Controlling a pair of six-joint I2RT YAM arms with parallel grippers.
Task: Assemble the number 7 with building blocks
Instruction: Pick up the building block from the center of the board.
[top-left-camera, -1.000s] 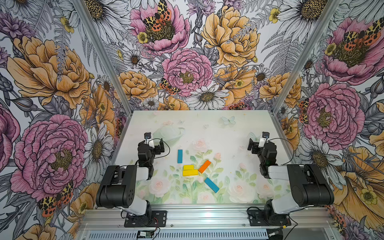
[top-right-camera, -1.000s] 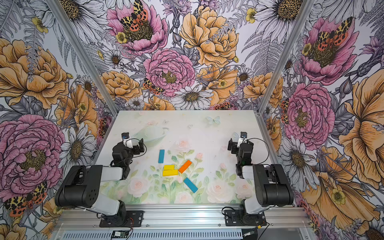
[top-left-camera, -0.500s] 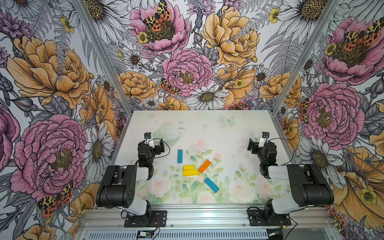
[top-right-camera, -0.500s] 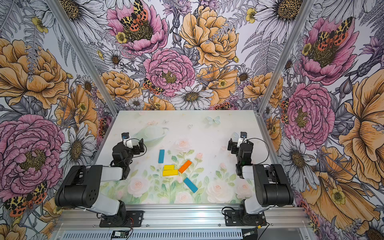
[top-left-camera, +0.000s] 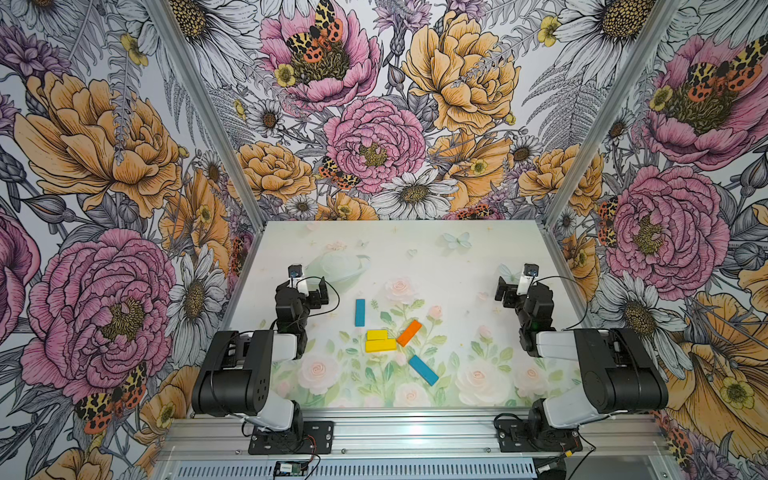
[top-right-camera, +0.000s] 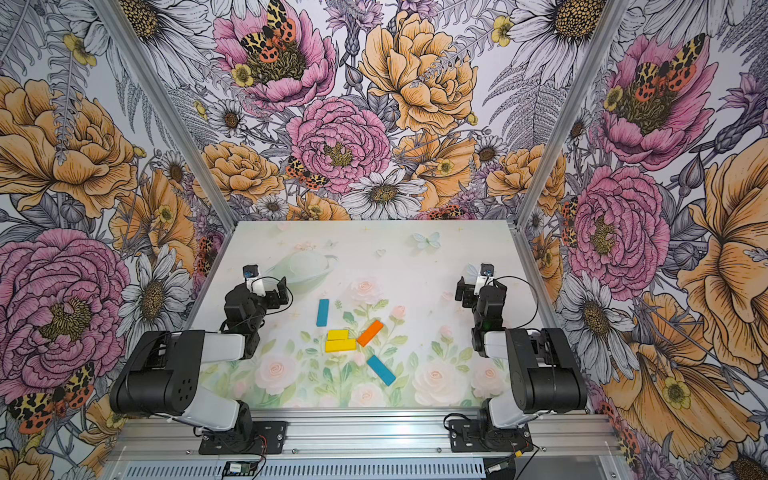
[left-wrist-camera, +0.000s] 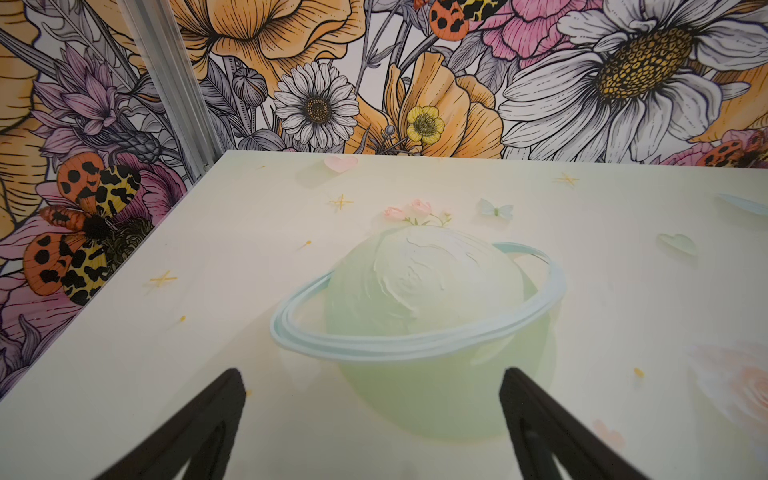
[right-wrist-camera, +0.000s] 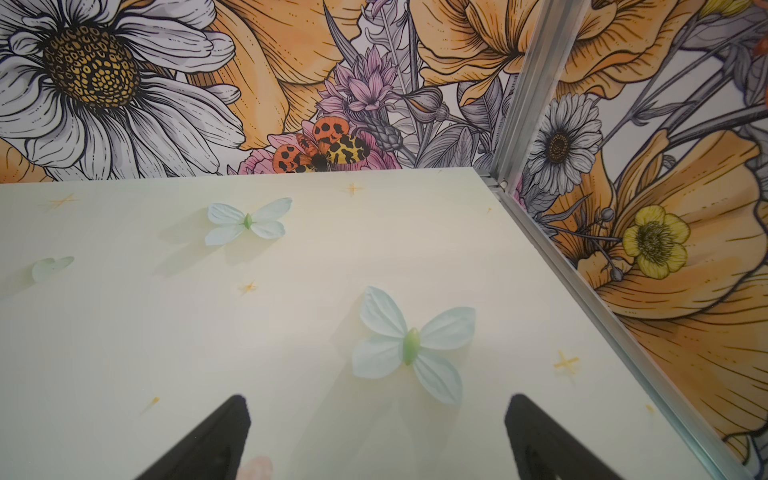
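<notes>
Five building blocks lie loose on the table's middle in both top views and form no number 7. A blue block (top-left-camera: 360, 312) lies lengthwise at the back. A short yellow block (top-left-camera: 377, 334) touches a longer yellow one (top-left-camera: 380, 345). An orange block (top-left-camera: 409, 333) slants at their right end. A second blue block (top-left-camera: 423, 370) lies diagonally nearer the front. My left gripper (top-left-camera: 320, 291) (left-wrist-camera: 372, 376) rests open to the left of the blocks and holds nothing. My right gripper (top-left-camera: 505, 291) (right-wrist-camera: 376, 401) stands open far to their right. Neither wrist view shows a block.
The table (top-left-camera: 457, 266) carries a printed mat with roses, a ringed planet (left-wrist-camera: 415, 291) and butterflies (right-wrist-camera: 409, 347). Flowered walls with aluminium posts (top-left-camera: 582, 137) close in the left, back and right sides. Both arm bases sit on the front rail (top-left-camera: 415, 432).
</notes>
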